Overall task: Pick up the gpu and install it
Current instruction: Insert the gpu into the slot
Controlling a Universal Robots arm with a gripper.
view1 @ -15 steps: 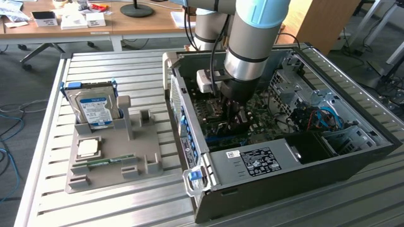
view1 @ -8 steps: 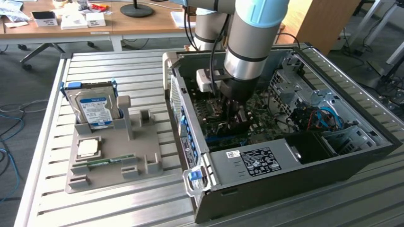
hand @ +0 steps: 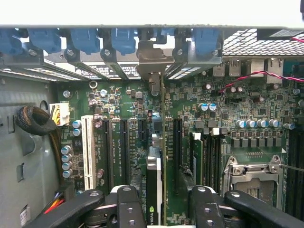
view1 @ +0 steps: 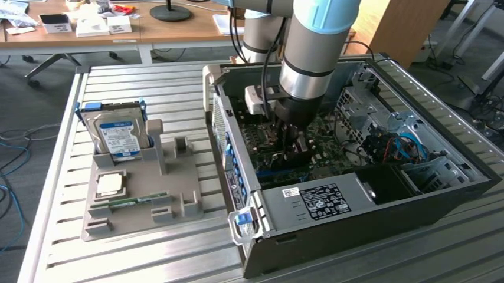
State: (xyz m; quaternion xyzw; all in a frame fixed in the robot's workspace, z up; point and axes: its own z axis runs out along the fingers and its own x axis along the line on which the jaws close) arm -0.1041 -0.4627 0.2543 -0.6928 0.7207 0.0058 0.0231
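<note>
The gpu (hand: pixel 154 183) stands on edge on the green motherboard (hand: pixel 118 104) inside the open computer case (view1: pixel 354 236). It is a thin dark card. Its silver-grey bracket (hand: pixel 151 59) sits against the rear slot openings under the blue latches. My gripper (hand: pixel 164 199) straddles the card's near end. One finger (hand: pixel 128 204) is close to one face of the card. The other finger (hand: pixel 205 204) stands clearly off the other face, so the jaws are open. In the exterior view the gripper (view1: pixel 293 150) reaches straight down into the case.
Black expansion slots and a white slot (hand: pixel 88 152) flank the card. Memory sticks (hand: pixel 197 156) and the CPU socket (hand: pixel 251 171) lie on one side. The power supply (view1: pixel 323 200) lies along the case's near side in the exterior view. A grey holder (view1: pixel 141 200) on the exterior view's left carries a hard drive (view1: pixel 118 138).
</note>
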